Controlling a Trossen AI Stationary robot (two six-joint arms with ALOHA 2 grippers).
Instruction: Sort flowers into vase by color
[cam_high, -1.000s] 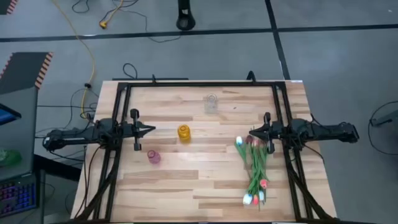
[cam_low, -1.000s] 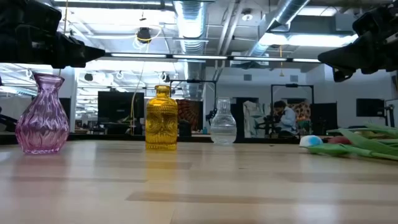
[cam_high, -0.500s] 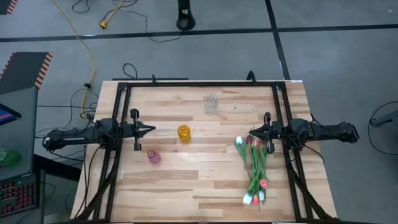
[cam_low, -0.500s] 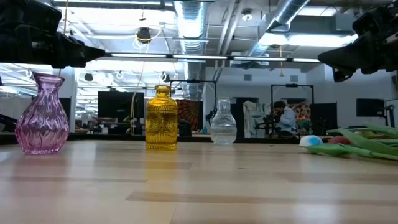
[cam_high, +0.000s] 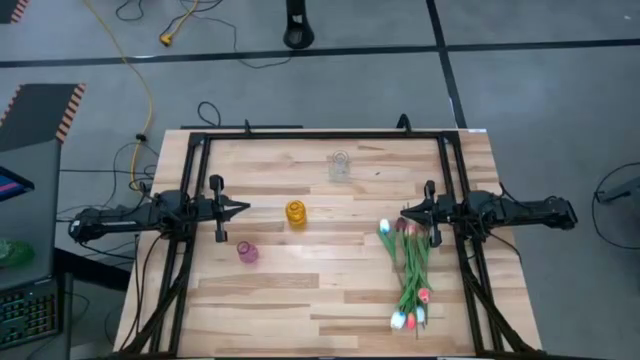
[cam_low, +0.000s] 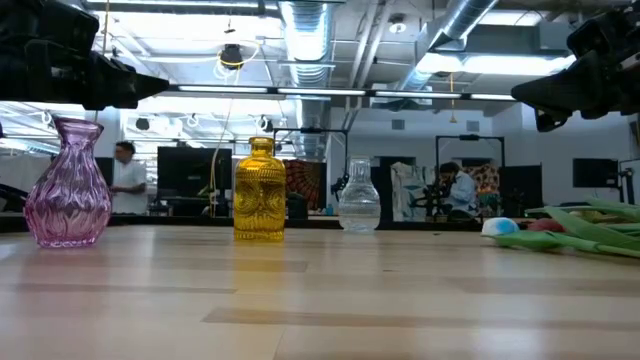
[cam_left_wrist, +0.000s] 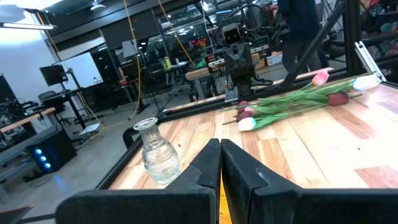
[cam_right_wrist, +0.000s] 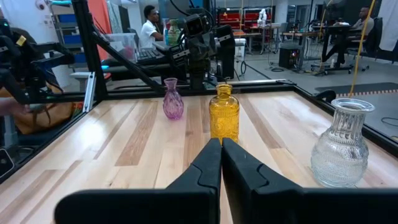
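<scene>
Pale wooden planks make up the table (cam_high: 300, 290), which is ringed by a dark metal frame (cam_high: 320, 134) and set on a grey floor where a yellow cable (cam_high: 140, 70) is trailed.

Over the left side of the table the left gripper (cam_high: 243, 208) is held level above the wood, its fingers (cam_left_wrist: 208, 163) pressed together on nothing. Nearest to it the yellow vase (cam_high: 296, 213) is seen, just beyond its tip, and the purple vase (cam_high: 247, 252) stands a little nearer the front edge. The clear glass vase (cam_high: 340, 166) is placed farther back, near the middle of the far side. All three are upright and well apart from one another.

The right gripper (cam_high: 405, 213) is held facing the left one from the opposite side, also clamped shut and empty. Just beside and below its tip the flowers (cam_high: 411, 270) are laid flat in a loose bundle on the right part of the table, their green stems crossed, with white and red heads at the end near the gripper and white and pink heads at the end towards the front edge. None is standing in a vase.

Beyond the table, workshop benches and monitors are seen, and a person in a white shirt (cam_low: 127, 180) is visible behind the purple vase.
</scene>
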